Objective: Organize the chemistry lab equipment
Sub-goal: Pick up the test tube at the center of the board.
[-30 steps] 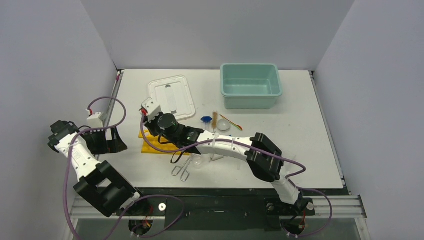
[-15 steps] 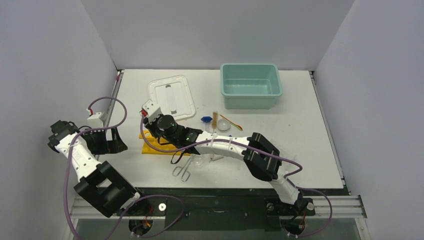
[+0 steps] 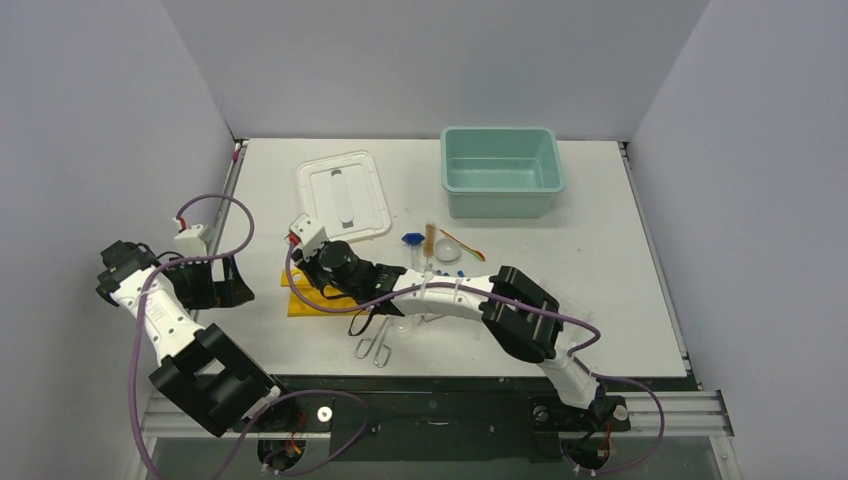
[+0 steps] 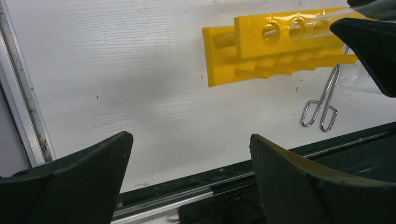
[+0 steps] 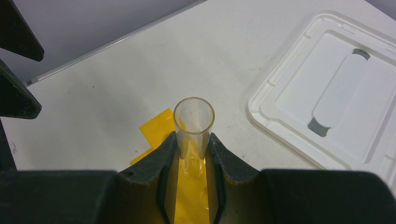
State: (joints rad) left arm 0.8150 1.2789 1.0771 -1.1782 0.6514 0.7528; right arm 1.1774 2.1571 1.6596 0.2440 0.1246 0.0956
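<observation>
The white table [image 3: 620,260] carries everything. At its far right sits a teal tub [image 3: 500,170], with nothing visible inside it. A white lid [image 3: 343,195] lies flat to its left, well apart from it.

The yellow rack [image 3: 305,303] lies on the near left of the table, under the right gripper, with its row of round holes showing in the left wrist view.

The left gripper [image 4: 189,140] hangs at the left edge of the table, left of the rack and apart from it. Its jaws are spread wide and hold nothing.

The right gripper [image 5: 193,140] reaches across from the right and is over the rack's left end. Its fingers are clamped on a clear glass tube [image 5: 194,133], whose open mouth sticks out past the fingertips.

Metal tongs [image 3: 372,346] lie on the table just near of the rack's right end, loop handles toward the near edge.

Near the table's middle lie a brush [image 3: 430,240] and, beside it on the right, a round dish [image 3: 448,250]. A blue vial [image 3: 411,239] lies just left of the brush
</observation>
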